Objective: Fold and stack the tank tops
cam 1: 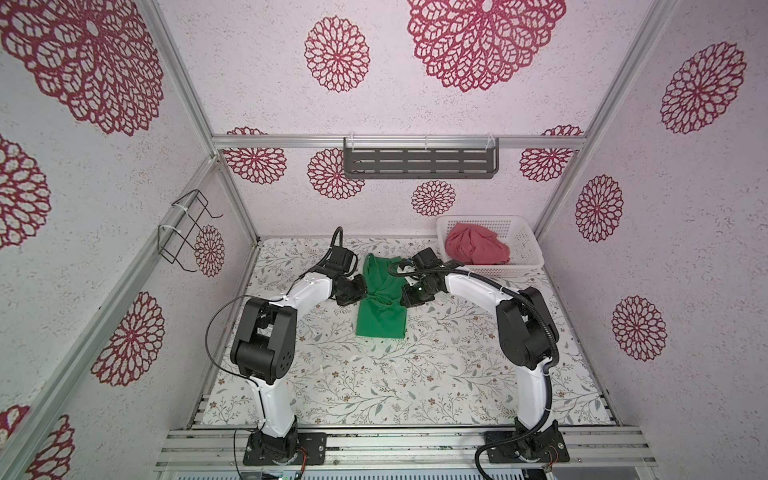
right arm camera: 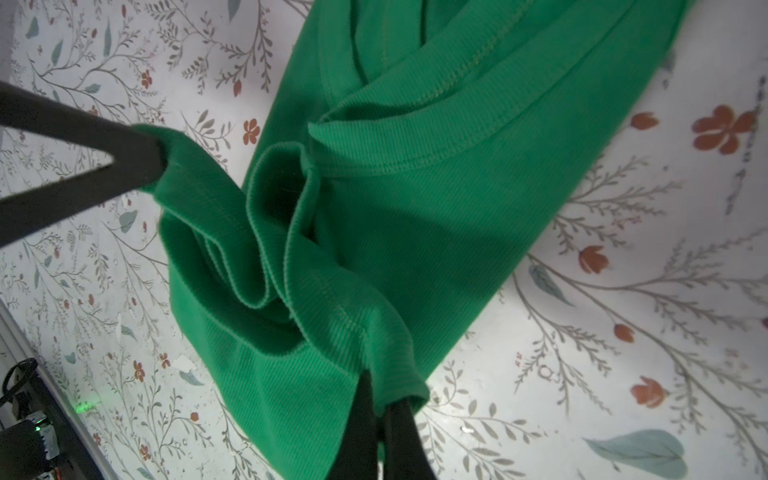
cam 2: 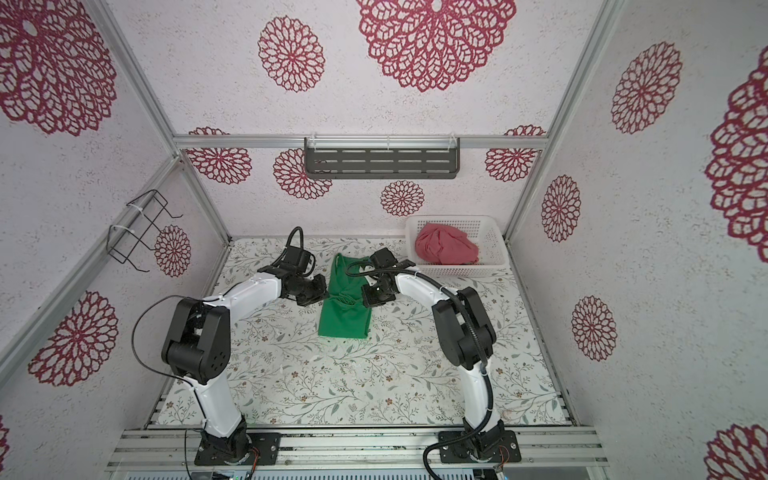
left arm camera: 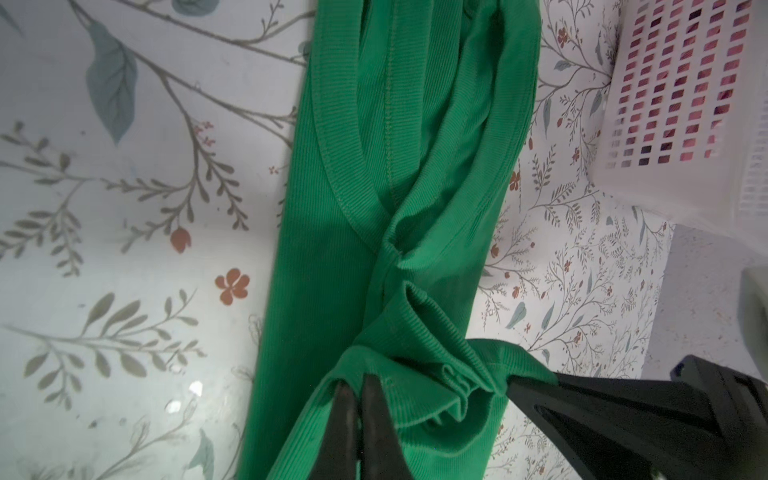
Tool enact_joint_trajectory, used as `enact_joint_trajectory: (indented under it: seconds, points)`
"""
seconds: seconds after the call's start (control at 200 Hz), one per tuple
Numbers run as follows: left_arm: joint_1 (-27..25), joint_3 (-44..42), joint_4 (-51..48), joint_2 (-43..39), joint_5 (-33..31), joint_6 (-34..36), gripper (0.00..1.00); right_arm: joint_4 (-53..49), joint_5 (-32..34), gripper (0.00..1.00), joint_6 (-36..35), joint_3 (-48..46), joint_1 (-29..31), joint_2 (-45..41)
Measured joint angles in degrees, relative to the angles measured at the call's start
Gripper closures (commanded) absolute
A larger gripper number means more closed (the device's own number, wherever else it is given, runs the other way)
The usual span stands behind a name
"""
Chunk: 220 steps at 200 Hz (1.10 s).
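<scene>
The bright green tank top (cam 1: 380,309) (cam 2: 344,313) lies lengthwise on the flowered table, its near half flat and its middle bunched up. My left gripper (cam 1: 360,291) (left arm camera: 358,380) is shut on a fold at the garment's left side. My right gripper (cam 1: 404,297) (right arm camera: 380,392) is shut on a fold at its right side. Between the two the green cloth (left arm camera: 415,208) (right arm camera: 415,208) hangs in loose pleats. The dusty pinkish red tank top (cam 1: 476,249) (cam 2: 444,248) sits crumpled in the white basket.
The white perforated basket (cam 1: 525,266) (cam 2: 492,266) (left arm camera: 648,183) stands at the table's far right corner, just beyond my right arm. A dark slotted shelf (cam 1: 419,162) hangs on the back wall. A wire rack (cam 1: 187,232) is on the left wall.
</scene>
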Motion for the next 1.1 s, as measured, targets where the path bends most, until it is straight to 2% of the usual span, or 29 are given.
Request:
enact_joint_trajectory:
  seconds: [0.045, 0.155, 0.175, 0.235, 0.265, 0.33, 0.405, 0.48, 0.555, 0.681, 0.736, 0.941, 1.101]
  points:
    - [0.35, 0.68, 0.28, 0.94, 0.28, 0.24, 1.0, -0.35, -0.09, 1.0, -0.09, 1.14, -0.28, 0.87]
    - [1.18, 2.27, 1.16, 3.78, 1.18, 0.72, 1.0, -0.81, -0.57, 0.88, -0.44, 4.15, -1.11, 3.17]
    - [1.36, 2.71, 1.53, 4.52, 1.36, 0.92, 0.95, -1.03, -0.81, 0.83, -0.79, 4.98, -1.31, 3.78]
    - [1.81, 4.28, 2.36, 6.88, 1.55, 1.99, 0.65, -0.79, -1.46, 0.68, -1.18, 7.67, -2.1, 5.7]
    - [2.03, 5.31, 2.8, 8.0, 1.57, 2.47, 0.56, -0.52, -1.55, 0.62, -1.14, 8.98, -2.56, 6.62]
    - [2.71, 8.26, 3.04, 10.12, 1.55, 4.11, 0.45, -0.44, -1.6, 0.53, -1.42, 12.94, -3.98, 8.98]
    - [3.72, 11.13, 2.89, 10.75, 1.18, 5.73, 0.4, -0.07, -0.94, 0.43, -1.66, 16.24, -5.7, 10.34]
    - [4.59, 13.16, 2.8, 9.64, -0.26, 7.21, 0.41, 0.22, 0.46, 0.42, -1.99, 16.74, -7.13, 9.68]
    - [5.11, 13.22, 2.47, 6.78, -1.44, 7.93, 0.5, 1.6, 2.32, 0.45, -1.88, 14.62, -8.2, 7.54]
    - [4.57, 7.91, 4.11, -0.24, -1.97, 6.38, 0.56, 6.84, 2.97, 0.59, 0.9, 2.19, -8.07, -0.85]
    - [3.06, 5.35, 5.22, -1.75, -1.88, 5.11, 0.56, 9.46, 2.78, 0.62, 2.73, -3.67, -6.91, -4.37]
    - [-3.63, -2.32, 9.07, 1.79, -0.96, 0.35, 0.58, 19.61, 1.46, 0.67, 9.66, -15.98, 0.04, -7.43]
    - [-5.79, -5.64, 9.92, 4.15, -1.09, -1.75, 0.58, 28.17, 0.42, 0.68, 15.67, -24.5, 4.72, -7.87]
